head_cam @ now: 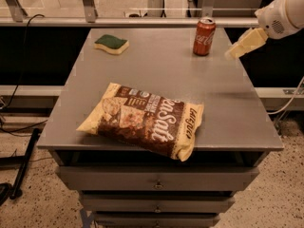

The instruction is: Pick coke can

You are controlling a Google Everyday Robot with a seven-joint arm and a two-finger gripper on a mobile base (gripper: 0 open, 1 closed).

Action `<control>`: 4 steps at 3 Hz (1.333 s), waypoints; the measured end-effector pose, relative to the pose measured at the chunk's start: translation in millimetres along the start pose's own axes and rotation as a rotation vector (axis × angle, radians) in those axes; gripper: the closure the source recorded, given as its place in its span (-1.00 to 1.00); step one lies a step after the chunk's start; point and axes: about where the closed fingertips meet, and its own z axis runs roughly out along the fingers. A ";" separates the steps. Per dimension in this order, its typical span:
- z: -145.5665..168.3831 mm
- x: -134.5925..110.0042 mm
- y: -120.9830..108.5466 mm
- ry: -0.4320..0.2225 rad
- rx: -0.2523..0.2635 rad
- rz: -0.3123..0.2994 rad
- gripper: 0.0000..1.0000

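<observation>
On the grey cabinet top (156,75) the coke can (204,30) stands upright near the far right corner, apart from the gripper (246,43) hovering near its right, whose opening I cannot tell, so seemingly all 3 steps (reach, grasp, lift) are left.

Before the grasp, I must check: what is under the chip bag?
The chip bag lies on the gray table; anything beneath it is covered. The gripper hangs right of the coke can.
</observation>
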 end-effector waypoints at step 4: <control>129.5 -24.2 -43.7 -0.353 -0.073 0.221 -1.00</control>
